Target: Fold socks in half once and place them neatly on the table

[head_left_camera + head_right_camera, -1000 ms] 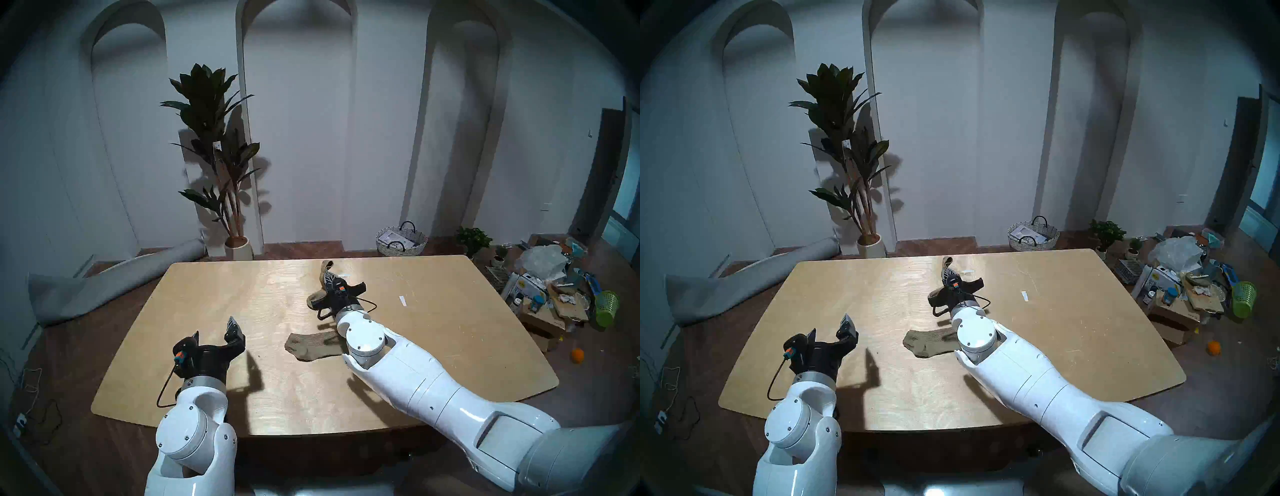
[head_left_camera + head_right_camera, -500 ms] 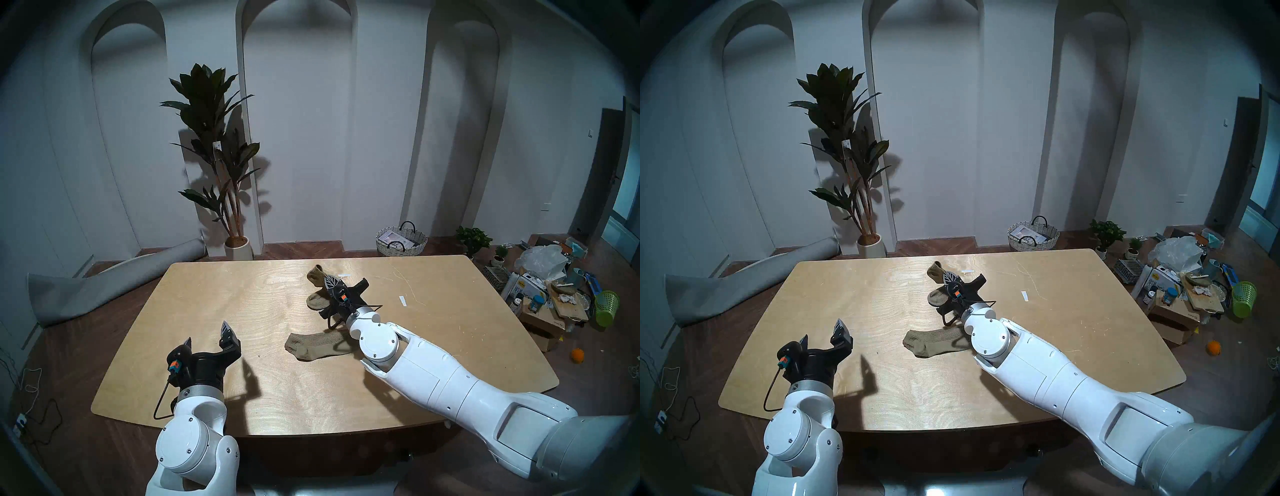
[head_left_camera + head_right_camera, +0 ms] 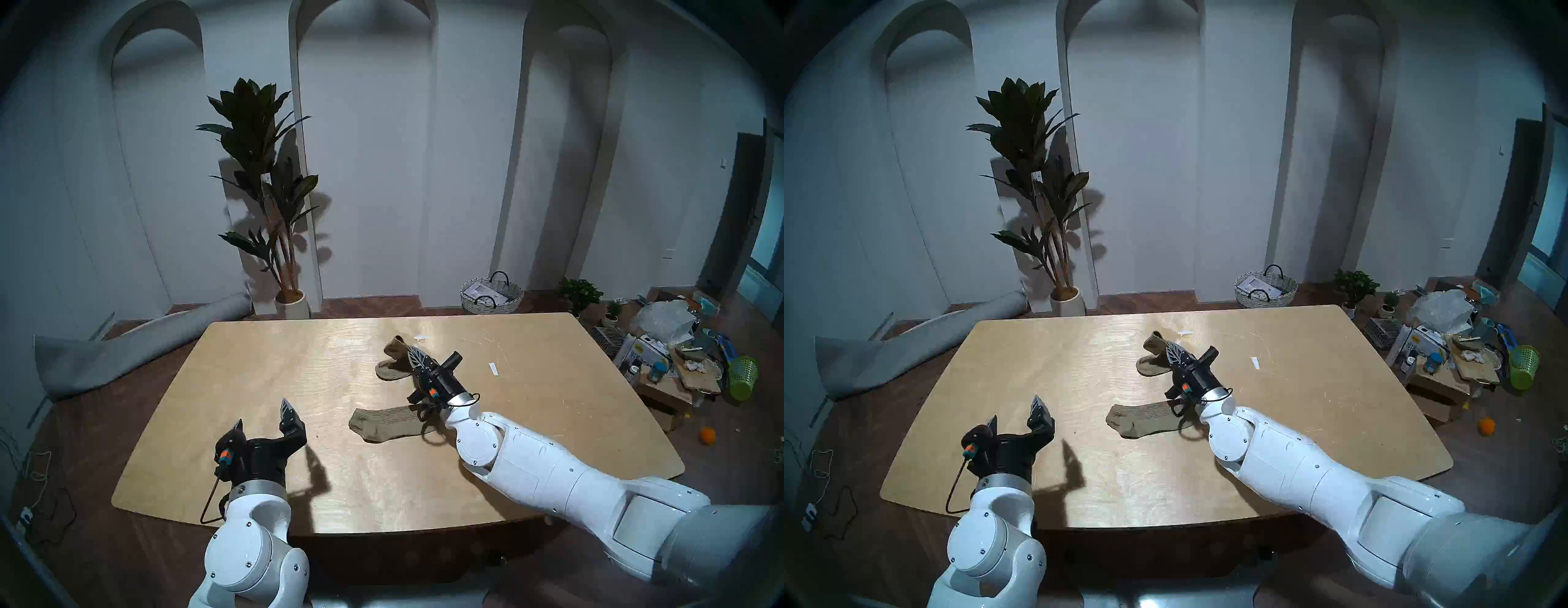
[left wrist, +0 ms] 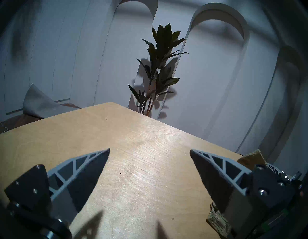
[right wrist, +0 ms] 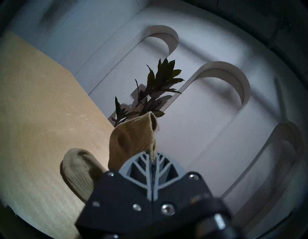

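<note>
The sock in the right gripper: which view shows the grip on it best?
The right wrist view: the sock sits pinched between the closed fingertips of the right gripper, its toe end on the table. Both head views show it smaller and partly hidden; the left wrist view catches only a scrap.

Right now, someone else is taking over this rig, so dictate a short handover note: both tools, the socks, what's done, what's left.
Right tool: shut on the far sock, pinching one end up while its other end lies on the table.
Left tool: open, empty, above the near left part of the table.
Near sock: flat and unfolded mid-table, just in front of the right wrist.
Done: far sock half lifted, fold under way.
Left: lay the held end over to finish that fold, release, fold the near sock, set both neatly.
</note>
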You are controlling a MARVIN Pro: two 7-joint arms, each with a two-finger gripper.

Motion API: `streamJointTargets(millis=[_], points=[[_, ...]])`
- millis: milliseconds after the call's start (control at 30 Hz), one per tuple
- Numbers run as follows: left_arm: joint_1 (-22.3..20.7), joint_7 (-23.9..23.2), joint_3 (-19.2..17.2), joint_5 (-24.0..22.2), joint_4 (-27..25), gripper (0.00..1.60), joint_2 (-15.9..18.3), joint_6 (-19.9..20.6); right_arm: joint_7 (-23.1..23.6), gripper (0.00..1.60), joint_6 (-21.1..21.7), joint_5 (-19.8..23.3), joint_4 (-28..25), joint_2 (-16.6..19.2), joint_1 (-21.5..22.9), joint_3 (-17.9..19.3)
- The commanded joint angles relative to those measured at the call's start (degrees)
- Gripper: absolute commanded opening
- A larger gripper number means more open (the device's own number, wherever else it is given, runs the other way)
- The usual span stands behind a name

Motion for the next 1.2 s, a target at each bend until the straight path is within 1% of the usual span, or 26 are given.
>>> streamJointTargets(millis=[0,67,100,167,200,233,300,367,400,433,467,500,533,567,600,700,733,767,833,867,900,933,1033,1067,1100,1167], points=[[0.7,3.5,2.5,-0.4,-2.6,1.60,3.6,-2.4,-0.3,0.00,-0.7,-0.8,-1.6,-0.2,0.8,-0.2],[1.0,3.7,2.7,-0.3,-2.8,1.60,3.6,-2.8,0.2,0.00,-0.5,0.0,-1.9,-0.4,0.7,0.0],[1.3,4.2,2.9,-0.6,-3.1,1.60,4.1,-3.1,0.0,0.00,-0.4,-0.8,-1.7,-0.5,0.9,-0.4],[1.8,4.8,3.1,-0.7,-3.5,1.60,4.5,-3.6,0.2,0.00,0.2,-0.8,-1.9,-0.9,0.9,-0.7],[2.6,4.6,3.0,-1.3,-4.0,1.60,4.5,-3.9,1.6,0.00,2.5,0.1,-3.7,-0.4,0.6,-0.6],[2.6,4.6,3.0,-1.3,-4.0,1.60,4.5,-3.9,1.6,0.00,2.5,0.1,-3.7,-0.4,0.6,-0.6],[3.4,4.3,2.7,-1.7,-4.7,1.60,4.5,-4.1,2.5,0.00,5.1,0.7,-6.2,0.3,0.0,-0.6],[4.2,3.3,2.3,-3.3,-5.5,1.60,4.4,-4.7,3.5,0.00,7.5,2.7,-7.7,0.0,-0.6,0.4],[4.6,3.2,2.2,-3.6,-5.9,1.60,4.4,-4.6,3.1,0.00,8.4,2.0,-8.6,0.2,-0.4,0.2],[4.9,3.1,2.1,-4.3,-6.3,1.60,4.3,-4.8,3.5,0.00,9.2,2.4,-8.9,0.0,-0.3,0.5],[5.2,2.9,2.0,-4.8,-6.8,1.60,4.6,-5.0,4.8,0.00,11.9,4.9,-10.4,-0.4,-0.7,1.5],[5.6,2.7,2.0,-4.8,-7.6,1.60,4.7,-5.3,4.5,0.00,12.0,4.0,-10.9,-0.3,-0.1,1.4],[6.0,2.5,1.9,-5.1,-8.2,1.60,4.8,-5.5,4.3,0.00,11.5,3.6,-10.2,-0.8,0.7,1.4],[6.2,2.2,1.9,-5.5,-8.9,1.60,5.0,-5.7,5.0,0.00,13.6,4.1,-12.1,-0.4,0.7,1.6],[6.7,1.9,1.6,-5.9,-9.6,1.60,5.3,-5.9,5.3,0.00,14.8,3.9,-13.1,-0.1,1.0,1.7],[8.1,0.8,1.1,-7.0,-11.5,1.60,6.1,-6.5,6.4,0.00,17.1,3.3,-14.1,0.3,1.8,1.5],[8.7,0.5,0.8,-7.3,-12.0,1.60,6.3,-6.6,7.0,0.00,19.7,3.3,-15.7,0.8,1.6,1.4],[9.1,0.1,0.6,-8.1,-12.3,1.60,6.5,-6.9,7.7,0.00,18.9,3.3,-15.3,0.8,1.6,1.3],[10.5,-0.8,-0.1,-9.2,-13.5,1.60,7.2,-7.2,8.9,0.00,23.6,2.9,-17.3,1.5,1.3,0.7],[11.2,-1.5,-0.5,-10.4,-14.0,1.60,7.4,-7.6,9.3,0.00,22.8,2.5,-17.0,1.6,1.2,0.5],[11.9,-1.9,-0.9,-11.0,-14.4,1.60,7.7,-7.8,9.7,0.00,24.6,2.1,-17.9,1.9,1.1,0.2],[12.4,-2.2,-1.2,-11.4,-14.6,1.60,7.8,-8.0,10.2,0.00,24.9,2.1,-17.9,1.9,0.9,0.0],[14.0,-3.4,-2.5,-13.1,-15.3,1.60,8.4,-8.6,11.6,0.00,29.1,1.3,-19.6,2.5,0.7,-0.6],[14.4,-3.8,-2.8,-14.0,-15.5,1.60,8.5,-8.9,12.2,0.00,29.2,1.6,-19.5,2.4,0.6,-0.5],[15.0,-4.4,-3.2,-14.7,-15.6,1.60,8.8,-9.2,12.4,0.00,31.3,1.2,-20.3,2.6,0.6,-0.8],[15.6,-5.0,-3.7,-15.4,-15.8,1.60,9.0,-9.7,13.2,0.00,33.1,1.2,-21.0,2.7,0.5,-0.8]])
